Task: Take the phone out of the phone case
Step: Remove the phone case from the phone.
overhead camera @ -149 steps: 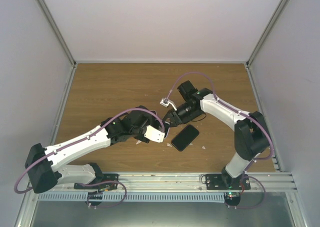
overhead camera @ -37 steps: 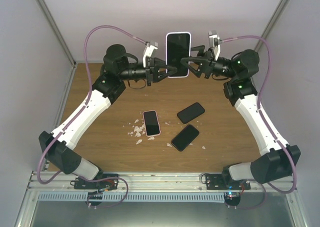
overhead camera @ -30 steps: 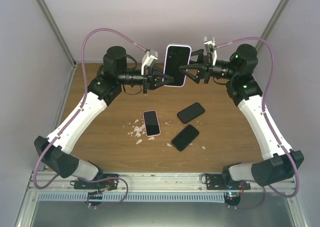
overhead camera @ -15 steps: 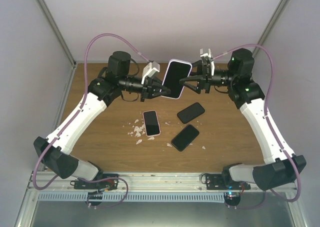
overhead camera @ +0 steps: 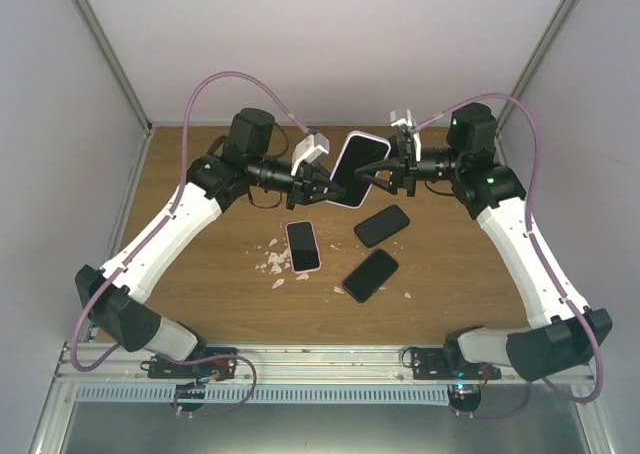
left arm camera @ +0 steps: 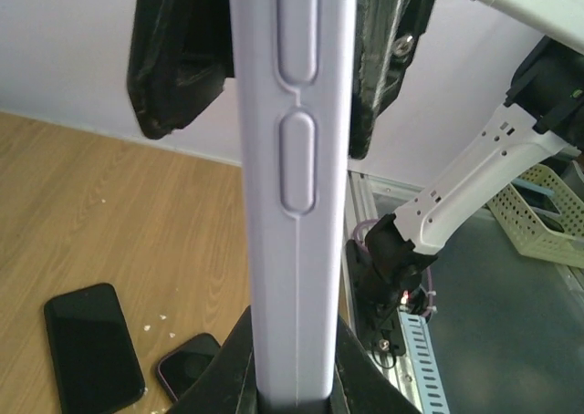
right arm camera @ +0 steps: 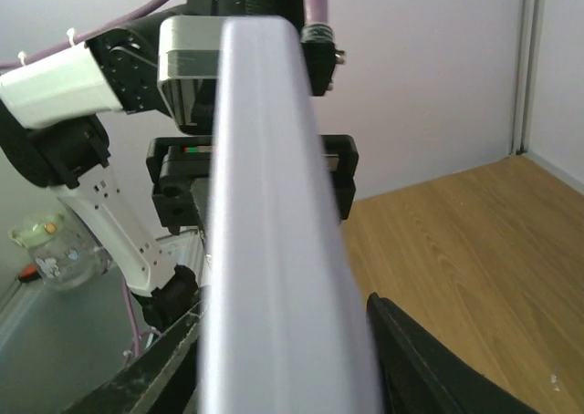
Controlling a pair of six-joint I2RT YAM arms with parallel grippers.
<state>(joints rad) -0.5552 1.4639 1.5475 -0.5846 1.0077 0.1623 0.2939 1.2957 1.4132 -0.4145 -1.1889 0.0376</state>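
A phone (overhead camera: 360, 164) with a dark screen sits in a lavender phone case (overhead camera: 347, 200). It is held tilted in the air above the back of the table. My left gripper (overhead camera: 325, 182) is shut on the case's lower left edge. In the left wrist view the case (left arm camera: 292, 204) rises edge-on from between the gripper's (left arm camera: 292, 377) fingers. My right gripper (overhead camera: 384, 171) reaches in at the case's right edge. In the right wrist view the blurred case (right arm camera: 274, 250) fills the space between that gripper's (right arm camera: 283, 359) fingers. A thin gap shows at the right finger (right arm camera: 411, 359).
On the wooden table below lie a pink-cased phone (overhead camera: 303, 246) and two black phones (overhead camera: 381, 225) (overhead camera: 370, 275). White crumbs (overhead camera: 270, 264) are scattered beside the pink one. Grey walls enclose three sides. A green basket (left arm camera: 547, 213) stands off the table.
Both arms have brought the cased phone up and tilted it from upright. The right gripper's fingers have widened around the case's edge.
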